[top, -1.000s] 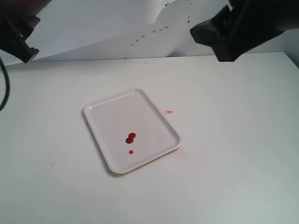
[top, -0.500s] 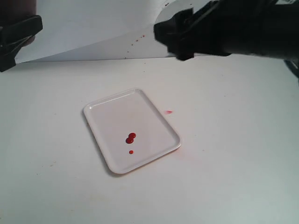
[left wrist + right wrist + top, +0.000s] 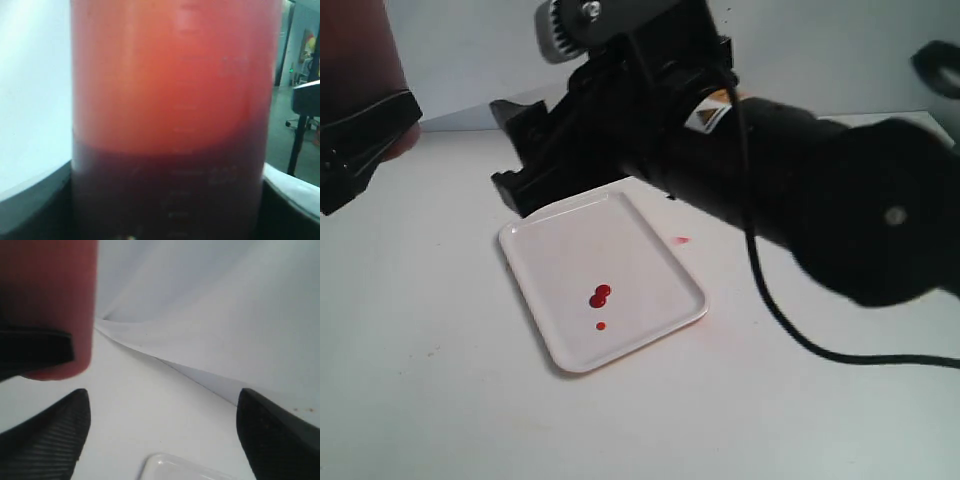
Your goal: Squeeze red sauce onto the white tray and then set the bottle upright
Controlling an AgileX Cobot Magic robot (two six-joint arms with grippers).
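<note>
Black right end effector (image 3: 515, 148) has swung near the round-cornered white tray (image 3: 570, 240).

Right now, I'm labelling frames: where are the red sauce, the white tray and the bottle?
red sauce (image 3: 600, 296): exterior view, the double blob.
white tray (image 3: 570, 245): exterior view, bare floor.
bottle (image 3: 172, 100): left wrist view, wall above liquid line.

Right gripper (image 3: 162, 397) was wide open, its dark woven fingers (image 3: 45, 440) spread well apart. Between them showed a rounded corner of the white tray (image 3: 170, 462). Off at ten o'clock from the gripper was the bottle (image 3: 50, 290), red, with a black finger (image 3: 35, 347) lying across it. From twelve to two o'clock a white backdrop sheet (image 3: 225, 300) rose behind the table (image 3: 140, 380).
</note>
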